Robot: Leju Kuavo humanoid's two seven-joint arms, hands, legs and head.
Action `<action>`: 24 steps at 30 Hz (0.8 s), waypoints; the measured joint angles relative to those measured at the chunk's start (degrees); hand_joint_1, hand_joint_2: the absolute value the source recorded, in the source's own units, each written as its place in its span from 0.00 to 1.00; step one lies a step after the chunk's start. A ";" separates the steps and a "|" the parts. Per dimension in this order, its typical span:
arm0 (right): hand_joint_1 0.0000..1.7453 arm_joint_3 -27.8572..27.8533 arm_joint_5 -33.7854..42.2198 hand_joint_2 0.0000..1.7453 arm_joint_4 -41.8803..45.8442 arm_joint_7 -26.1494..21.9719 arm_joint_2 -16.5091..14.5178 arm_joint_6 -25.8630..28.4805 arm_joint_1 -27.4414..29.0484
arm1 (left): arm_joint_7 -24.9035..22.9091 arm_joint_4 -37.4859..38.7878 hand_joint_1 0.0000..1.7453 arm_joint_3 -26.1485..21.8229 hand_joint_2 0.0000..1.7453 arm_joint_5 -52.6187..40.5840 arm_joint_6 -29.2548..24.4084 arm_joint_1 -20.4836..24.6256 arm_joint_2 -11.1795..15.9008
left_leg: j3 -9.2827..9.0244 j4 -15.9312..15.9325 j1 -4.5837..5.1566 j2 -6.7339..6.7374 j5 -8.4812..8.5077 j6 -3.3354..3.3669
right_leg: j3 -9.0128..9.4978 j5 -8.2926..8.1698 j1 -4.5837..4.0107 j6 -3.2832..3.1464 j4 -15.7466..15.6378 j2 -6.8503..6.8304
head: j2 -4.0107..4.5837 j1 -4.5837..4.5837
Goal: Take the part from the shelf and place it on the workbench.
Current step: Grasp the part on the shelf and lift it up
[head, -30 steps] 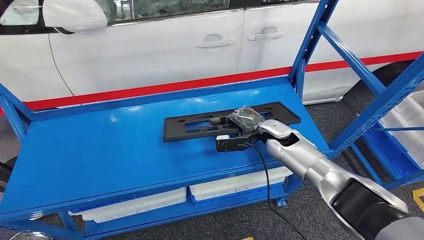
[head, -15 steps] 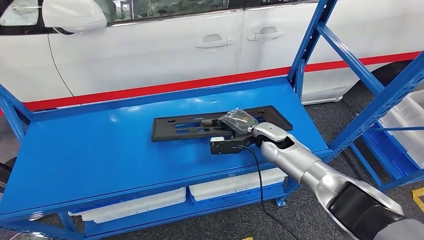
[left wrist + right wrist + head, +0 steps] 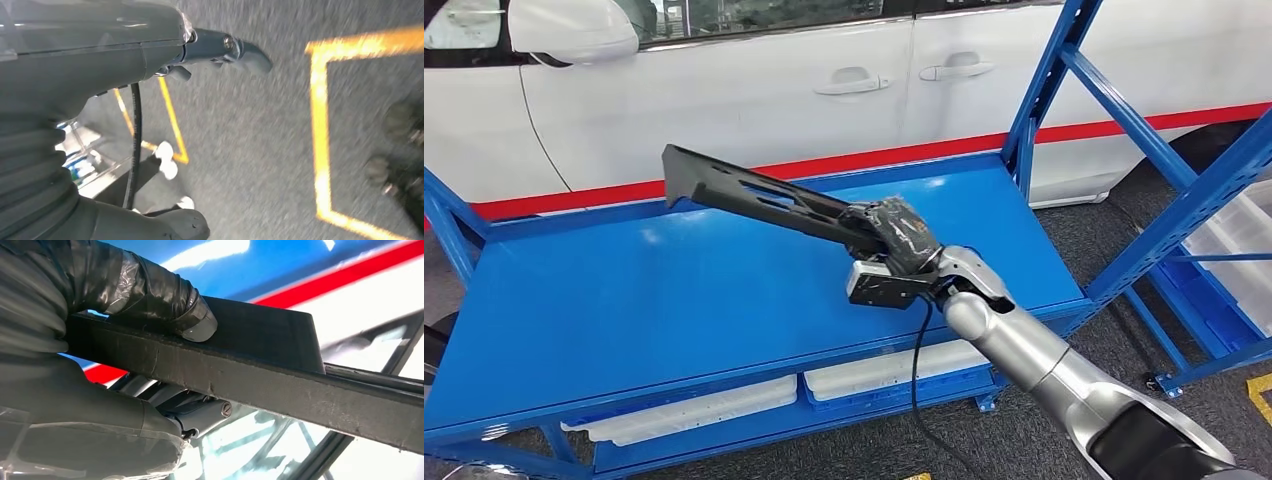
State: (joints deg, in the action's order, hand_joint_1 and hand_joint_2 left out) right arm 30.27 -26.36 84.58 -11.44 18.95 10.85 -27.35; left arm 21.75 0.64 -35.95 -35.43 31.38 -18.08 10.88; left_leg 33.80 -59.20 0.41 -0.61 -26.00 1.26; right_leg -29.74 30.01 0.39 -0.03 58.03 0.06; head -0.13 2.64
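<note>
The part (image 3: 754,192) is a long flat black plastic panel with slots. It is lifted off the blue shelf (image 3: 674,290) and tilts up toward the far left. My right hand (image 3: 902,240) grips its near end, wrapped in clear film. In the right wrist view the thumb (image 3: 165,300) presses on the part's (image 3: 280,375) top face, with the other fingers underneath. My left hand (image 3: 150,45) hangs over the grey floor, its fingers spread and holding nothing.
A white car (image 3: 754,90) with a red stripe stands right behind the shelf. Blue uprights (image 3: 1044,90) rise at the shelf's right end. White bins (image 3: 724,405) sit on the lower tier. More blue racking with white trays (image 3: 1239,240) is at the right. Yellow floor lines (image 3: 320,130) lie below the left hand.
The part lay flat on the shelf, first sliding left a little; now my right hand has raised it clear of the shelf, its far end swung up and to the left.
</note>
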 joint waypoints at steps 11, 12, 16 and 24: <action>1.00 -5.19 -4.07 1.00 3.49 -1.67 2.32 1.67 4.36 | -0.05 0.05 0.00 -0.90 1.00 0.87 0.37 -0.94 -2.28 | -0.01 -0.08 0.05 0.05 -0.07 0.10 | -0.04 -0.05 0.04 0.10 -0.09 0.01 | 0.00 0.00; 1.00 -5.24 -4.86 1.00 3.61 -1.63 2.34 2.02 4.40 | -0.07 0.05 0.00 -0.90 1.00 0.87 0.40 -0.94 -2.29 | 0.00 -0.11 0.08 0.06 -0.07 0.10 | -0.04 -0.06 0.10 0.12 -0.10 0.01 | 0.00 0.00; 1.00 -5.24 -9.94 1.00 4.30 -1.61 2.65 5.08 4.60 | -0.08 0.05 0.00 -0.90 1.00 0.80 0.62 -0.95 -2.28 | 0.02 -0.16 0.21 0.05 -0.13 0.19 | -0.04 -0.04 0.25 0.20 -0.12 0.00 | 0.00 0.00; 1.00 -5.22 -15.09 1.00 6.71 -2.56 3.67 8.55 5.29 | -0.04 0.05 0.00 -0.90 1.00 0.27 0.98 -0.89 -1.98 | -0.39 1.56 -0.17 0.29 1.11 1.60 | -1.08 2.54 0.35 1.21 2.72 0.03 | 0.00 0.01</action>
State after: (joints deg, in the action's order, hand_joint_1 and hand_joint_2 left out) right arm 25.04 -41.46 91.29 -14.00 22.62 19.39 -22.06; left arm 21.71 0.70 -36.85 -35.15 32.36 -18.97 8.90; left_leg 33.42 -57.64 0.24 -0.32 -24.89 2.86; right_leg -30.81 32.55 0.74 1.18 60.75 0.09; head -0.13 2.65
